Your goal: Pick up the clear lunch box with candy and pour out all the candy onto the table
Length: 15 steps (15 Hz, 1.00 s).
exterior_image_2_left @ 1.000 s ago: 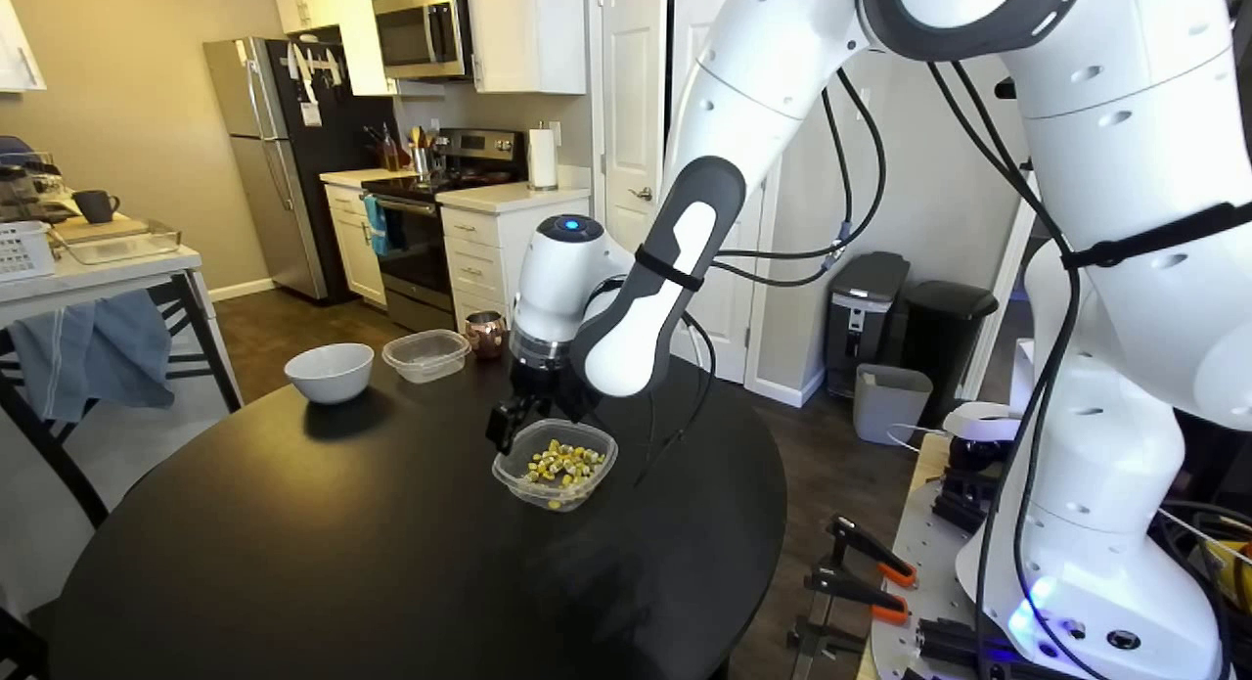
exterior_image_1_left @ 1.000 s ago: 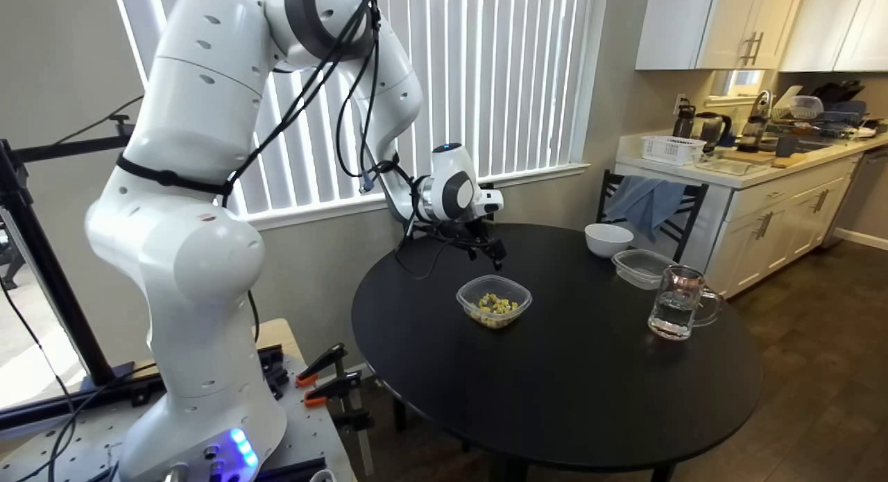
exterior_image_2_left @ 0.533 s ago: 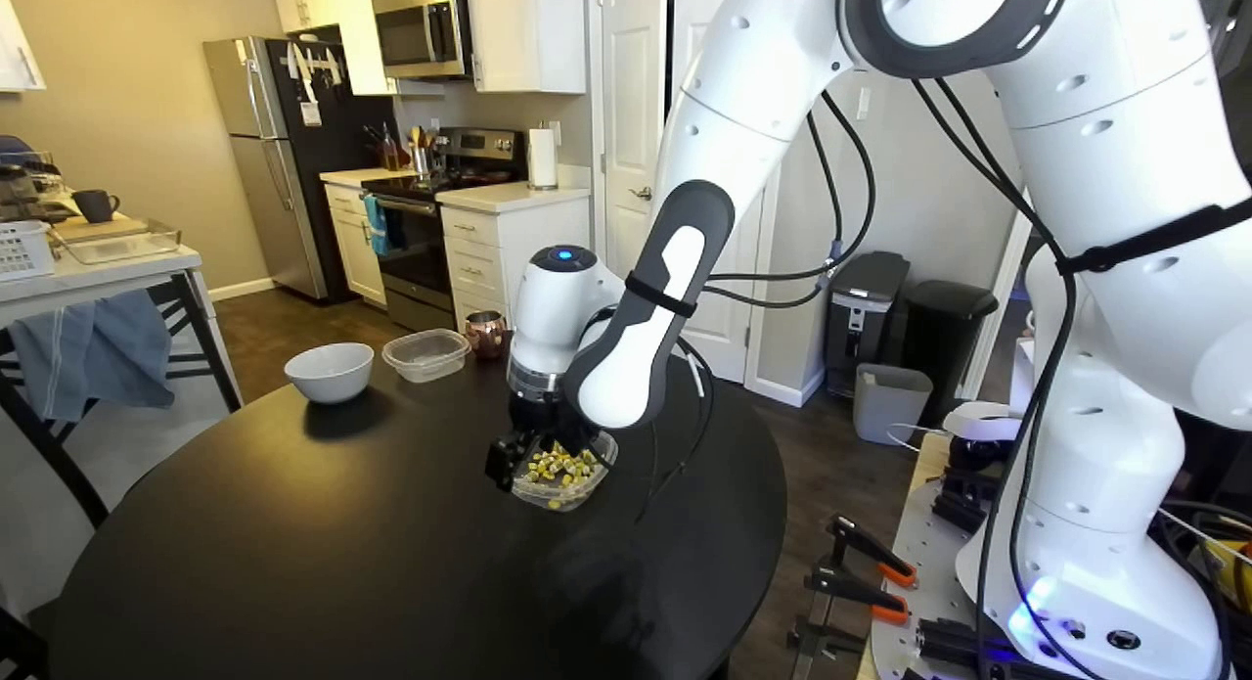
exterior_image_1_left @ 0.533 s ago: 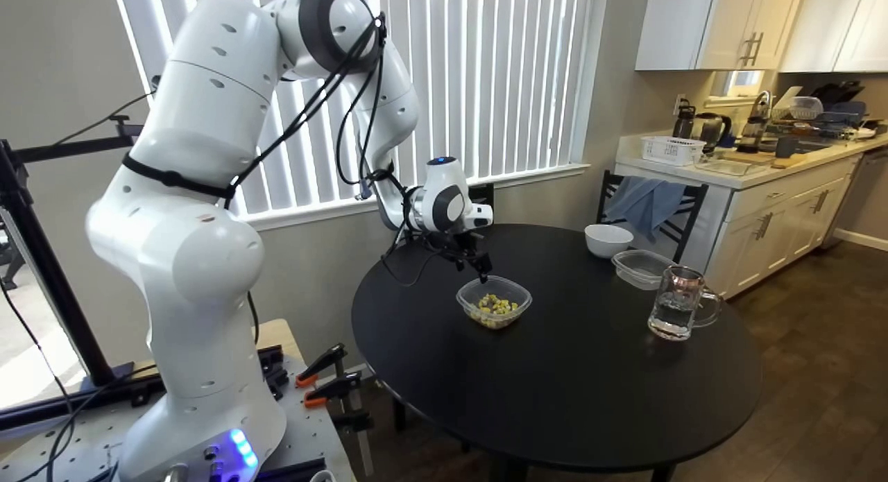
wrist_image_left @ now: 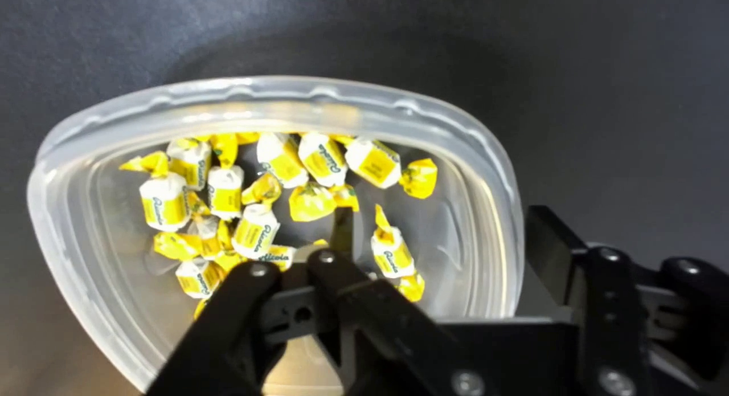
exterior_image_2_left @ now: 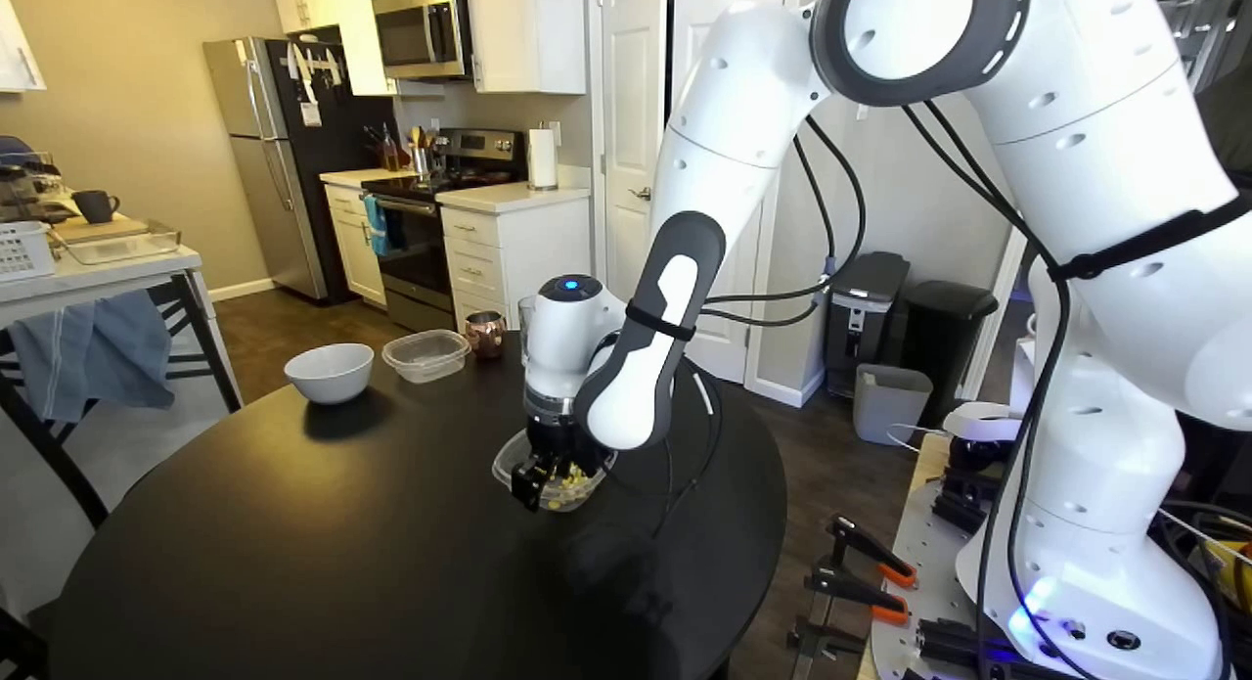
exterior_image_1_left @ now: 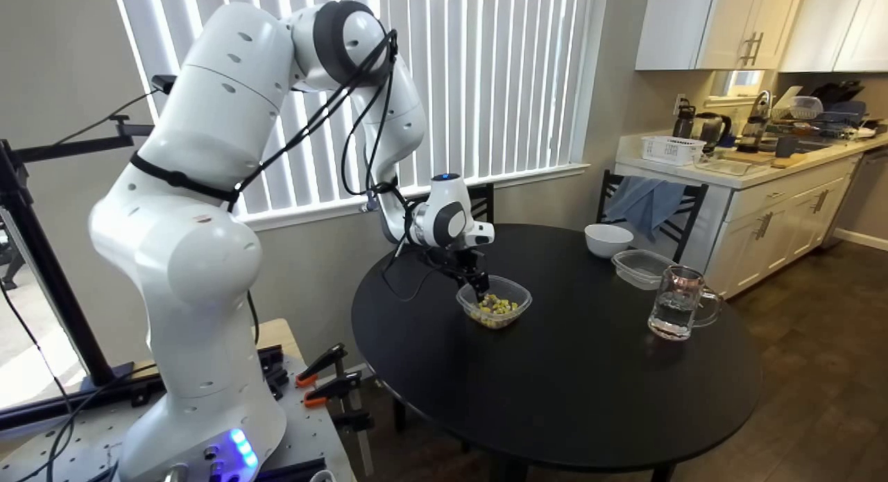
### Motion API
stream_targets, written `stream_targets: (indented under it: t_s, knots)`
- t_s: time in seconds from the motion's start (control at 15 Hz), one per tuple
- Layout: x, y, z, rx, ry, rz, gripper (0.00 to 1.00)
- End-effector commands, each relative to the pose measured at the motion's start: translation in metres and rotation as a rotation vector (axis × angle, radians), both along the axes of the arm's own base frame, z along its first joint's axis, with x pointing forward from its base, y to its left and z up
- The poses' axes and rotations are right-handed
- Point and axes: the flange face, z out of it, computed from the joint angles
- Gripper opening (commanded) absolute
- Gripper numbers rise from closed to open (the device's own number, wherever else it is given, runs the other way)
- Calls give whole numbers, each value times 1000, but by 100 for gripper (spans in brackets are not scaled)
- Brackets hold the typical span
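The clear lunch box (exterior_image_1_left: 515, 300) stands upright on the black round table (exterior_image_1_left: 590, 392), with yellow and white wrapped candy (exterior_image_1_left: 497, 305) in it. The box (exterior_image_2_left: 509, 457) and candy (exterior_image_2_left: 570, 486) are partly hidden by the gripper (exterior_image_2_left: 558, 470) in an exterior view. In the wrist view the gripper (wrist_image_left: 441, 231) is open across one side wall of the box (wrist_image_left: 495, 213). One finger is over the inside, near the candy (wrist_image_left: 256, 231); the other is outside the rim. A gap shows between each finger and the wall. The gripper (exterior_image_1_left: 479, 288) is low at the box.
A white bowl (exterior_image_1_left: 608, 241), a second clear container (exterior_image_1_left: 642, 268) and a glass mug (exterior_image_1_left: 674, 305) stand on the table. A copper mug (exterior_image_2_left: 486, 335) stands beside that container. Loose arm cables (exterior_image_2_left: 675, 484) hang near the box. A chair with a blue cloth (exterior_image_1_left: 644, 201) stands at the table.
The gripper has come down over about a second, from above the table beside the box to astride its wall. The box and candy have not moved.
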Motion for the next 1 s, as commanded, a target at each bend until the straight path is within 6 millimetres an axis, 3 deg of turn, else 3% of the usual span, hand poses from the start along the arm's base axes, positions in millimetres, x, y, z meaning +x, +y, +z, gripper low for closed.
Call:
stream_targets:
  t_s: [0.0,0.47,0.67,0.93]
  knots:
    - [-1,-3,-3,13,16,18,46]
    - [2,-16,-1,-5,18,15,2]
    - [9,-23,15,25,0,-23,1]
    - [24,-42,67,213,-70,-170,1]
